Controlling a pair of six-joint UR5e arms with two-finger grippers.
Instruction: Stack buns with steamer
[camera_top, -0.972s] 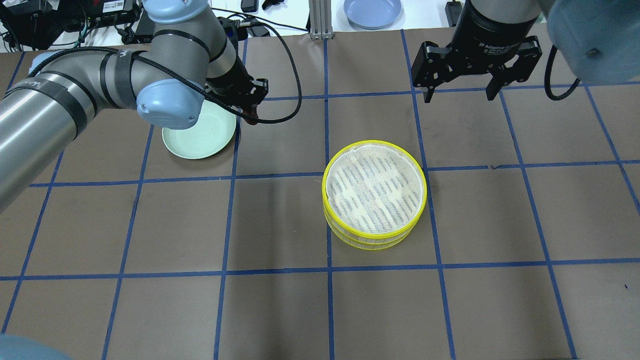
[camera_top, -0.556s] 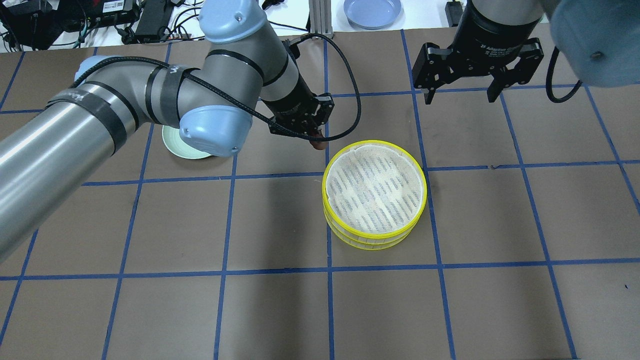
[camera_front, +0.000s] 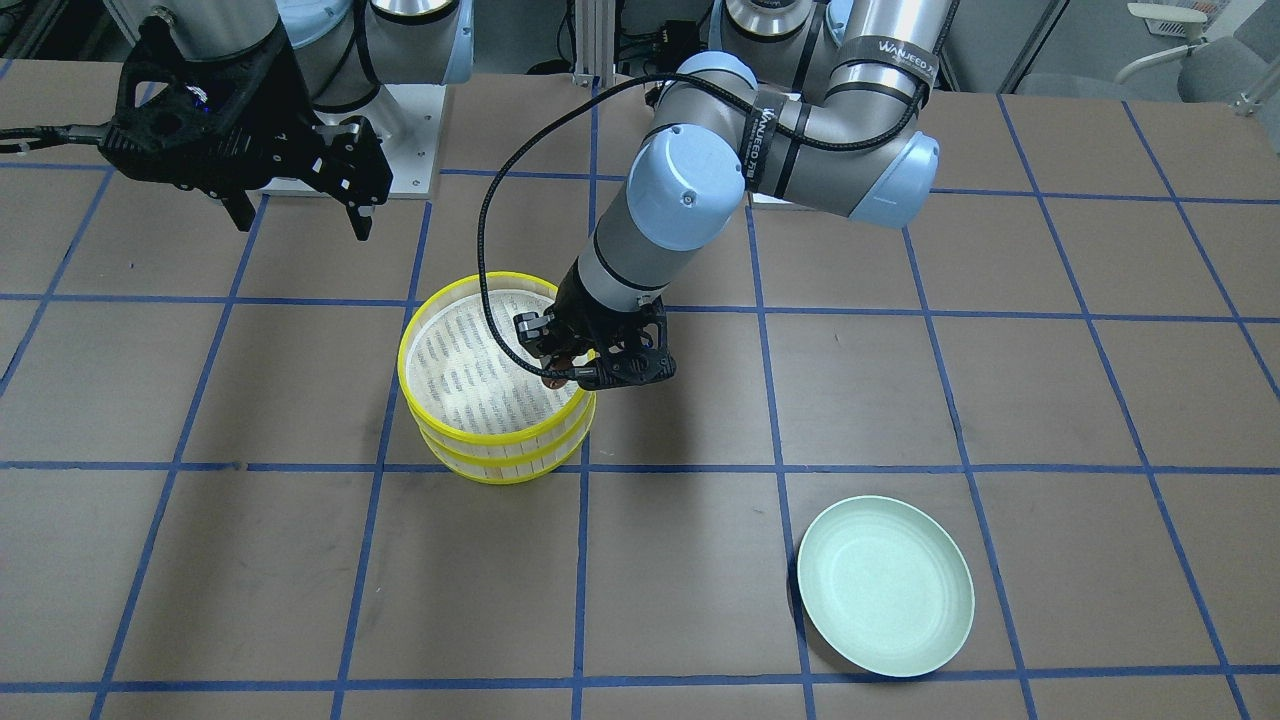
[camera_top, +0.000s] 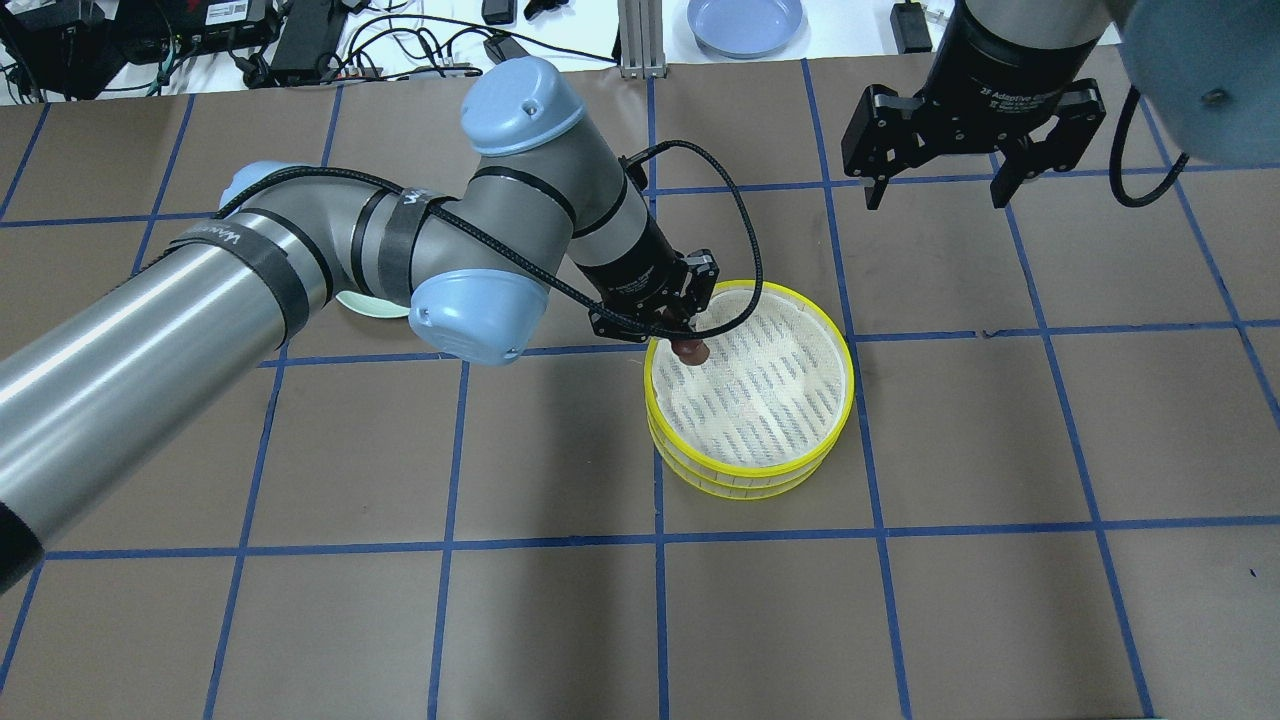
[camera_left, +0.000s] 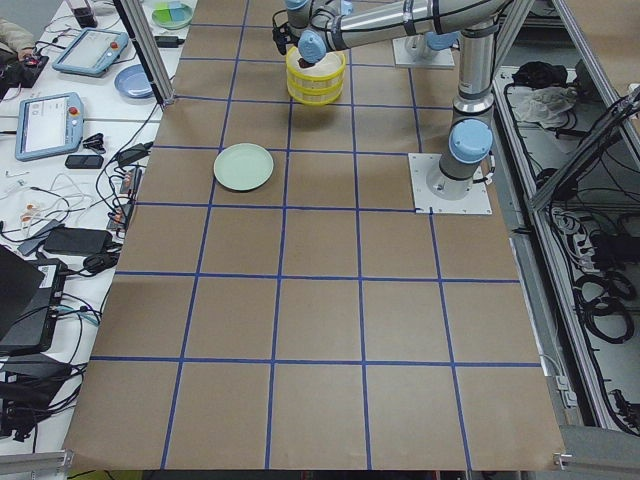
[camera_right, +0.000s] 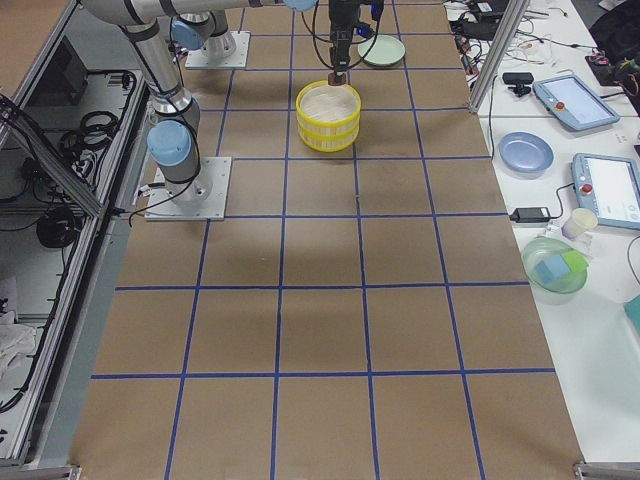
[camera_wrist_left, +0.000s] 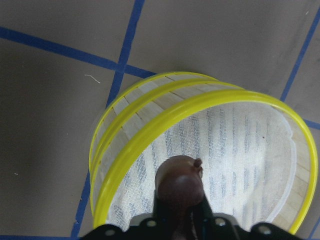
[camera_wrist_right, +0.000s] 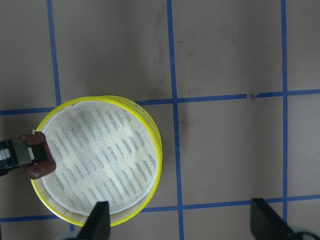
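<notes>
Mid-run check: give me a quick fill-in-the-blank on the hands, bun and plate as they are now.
1. The left hand is shut on the ___ bun, over the edge of the yellow steamer.
2. The right hand is ___, holding nothing.
3. The green plate is ___.
Missing words: brown; open; empty.

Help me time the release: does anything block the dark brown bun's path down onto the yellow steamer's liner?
Nothing visible does. The glossy reddish-brown bun in the left end effector hangs just inside the rim of the round yellow steamer basket, above its bare white cloth liner.
</notes>
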